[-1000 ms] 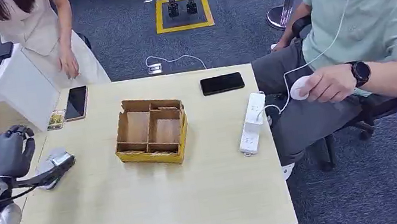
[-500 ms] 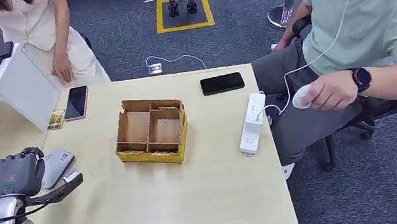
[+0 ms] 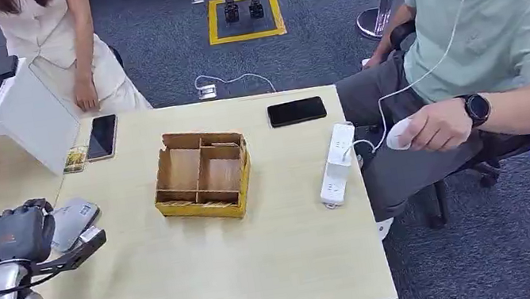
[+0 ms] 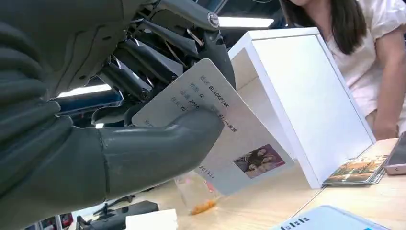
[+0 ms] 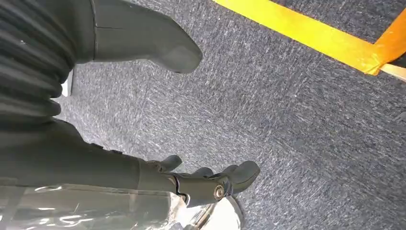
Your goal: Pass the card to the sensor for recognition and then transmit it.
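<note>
My left hand hovers at the table's left edge and pinches a white photo card between thumb and fingers. The card carries printed text and a small group photo. Just to the right of this hand, a grey-white sensor pad lies flat on the table; its edge also shows beneath the card. A short stack of more cards rests further back beside a white partition. My right hand hangs over dark carpet with its fingers apart, holding nothing.
A divided cardboard box stands mid-table. A phone lies by the card stack, a black phone at the far edge, a white power strip at the right edge. One person sits at the right, another behind the table.
My left hand has dropped and come nearer along the table's left edge with the card, ending beside the sensor pad; in the last half second it barely moved.
</note>
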Controlling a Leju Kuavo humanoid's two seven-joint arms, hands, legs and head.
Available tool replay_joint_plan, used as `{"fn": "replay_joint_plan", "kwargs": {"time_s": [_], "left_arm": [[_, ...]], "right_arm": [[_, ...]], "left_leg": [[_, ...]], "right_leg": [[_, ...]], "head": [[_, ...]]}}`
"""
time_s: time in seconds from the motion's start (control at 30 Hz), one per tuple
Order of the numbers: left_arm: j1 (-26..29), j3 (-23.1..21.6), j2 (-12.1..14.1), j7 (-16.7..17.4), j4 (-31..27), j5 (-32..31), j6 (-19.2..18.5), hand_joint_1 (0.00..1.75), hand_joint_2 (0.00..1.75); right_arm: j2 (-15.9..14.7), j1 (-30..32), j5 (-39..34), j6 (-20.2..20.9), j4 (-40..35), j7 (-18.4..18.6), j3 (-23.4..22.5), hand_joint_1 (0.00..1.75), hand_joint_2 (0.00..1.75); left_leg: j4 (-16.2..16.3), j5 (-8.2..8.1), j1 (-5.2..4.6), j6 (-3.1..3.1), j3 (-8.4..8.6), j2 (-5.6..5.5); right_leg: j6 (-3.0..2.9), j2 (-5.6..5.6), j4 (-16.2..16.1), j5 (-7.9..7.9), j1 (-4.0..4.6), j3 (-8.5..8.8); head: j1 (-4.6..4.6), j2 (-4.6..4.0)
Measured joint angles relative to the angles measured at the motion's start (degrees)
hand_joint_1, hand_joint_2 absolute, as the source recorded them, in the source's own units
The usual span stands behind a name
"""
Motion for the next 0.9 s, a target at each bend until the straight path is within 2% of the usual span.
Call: {"fn": "replay_joint_plan", "kwargs": {"time_s": [0.9], "left_arm": [[1.3,0.2,-3.9,1.5,5.4,-3.0,1.5,1.75,1.75]], "right_arm": [[0.2,0.0,1.0,0.0,0.0,-0.5,-1.3,0.0,1.75]], "left_leg": [[0.0,0.0,-0.01,0.0,-0.01,-0.02]], "right_leg": [[0.0,-0.03,0.0,0.0,0.0,0.01]], "head": [[0.0,0.0]]}}
